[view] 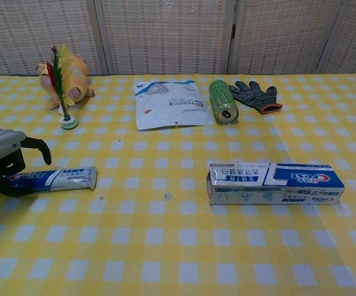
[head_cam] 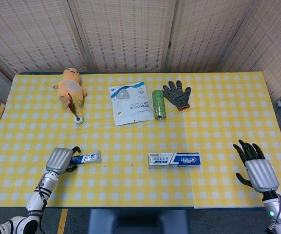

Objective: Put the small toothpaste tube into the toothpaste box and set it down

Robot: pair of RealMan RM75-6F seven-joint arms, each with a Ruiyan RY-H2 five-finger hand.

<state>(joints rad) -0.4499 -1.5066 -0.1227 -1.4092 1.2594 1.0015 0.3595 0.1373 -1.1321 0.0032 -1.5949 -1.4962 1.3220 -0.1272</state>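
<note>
Toothpaste tube (view: 54,179) lies flat on the checked tablecloth (head_cam: 130,190) at my left, its cap end under my left hand (head_cam: 61,160), crimped tail pointing toward the toothpaste box (view: 273,183). My fingers are curled round that cap end but not yet closed on it, and the tube is not lifted yet. The box lies well apart to the right, near the table's middle, its open flap end facing the tube. My right hand (head_cam: 256,165) hovers at the right edge, fingers spread, holding nothing. I judge the tube light and soft, likely to bend and slick on its printed skin, so I'd hold near the firm cap shoulder. The box is thin card, easily crushed; I'd take it gently across its long sides, clear of the opening.
</note>
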